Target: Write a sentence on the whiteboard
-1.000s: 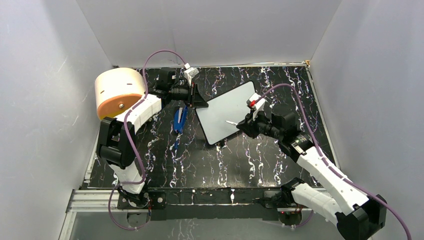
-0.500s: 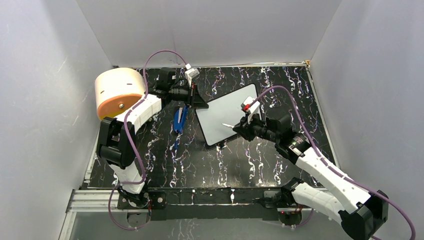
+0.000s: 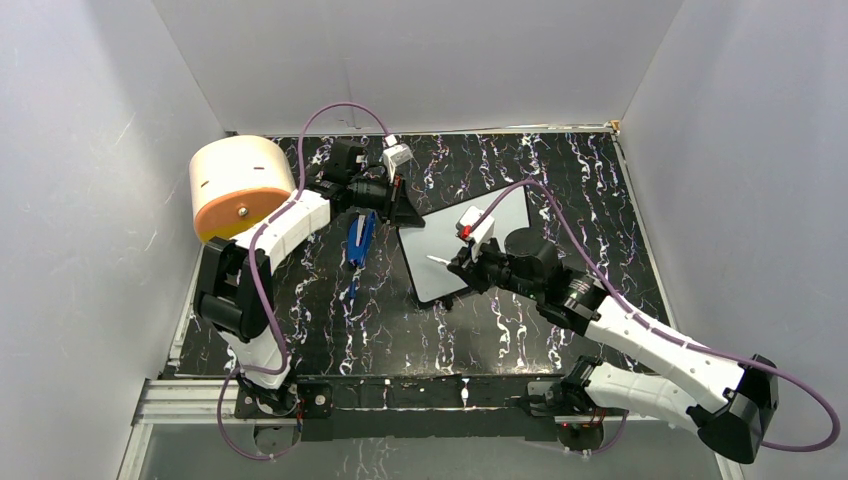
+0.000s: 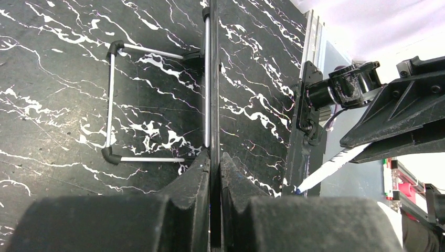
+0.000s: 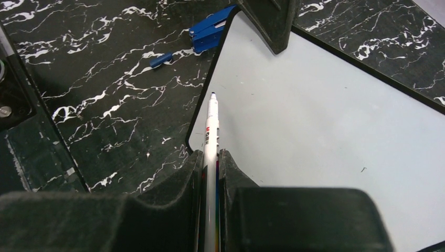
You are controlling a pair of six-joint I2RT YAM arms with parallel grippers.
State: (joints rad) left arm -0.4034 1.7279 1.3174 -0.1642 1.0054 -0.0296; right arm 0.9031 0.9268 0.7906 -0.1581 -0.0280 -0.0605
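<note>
A tan drum (image 3: 238, 185) sits at the bench's (image 3: 400, 335) far-left corner. Right of it lies a blue piece (image 3: 358, 240). Next, the left tool (image 3: 405, 212) is clamped tight on the edge of the whiteboard (image 3: 437, 240) at its far-left corner. The board sits mid-bench, skewed, its face blank. The marker (image 5: 211, 131) points at the board's left edge; whether the tip touches, I cannot tell. The right tool (image 5: 211, 157) is closed around the marker's barrel.
</note>
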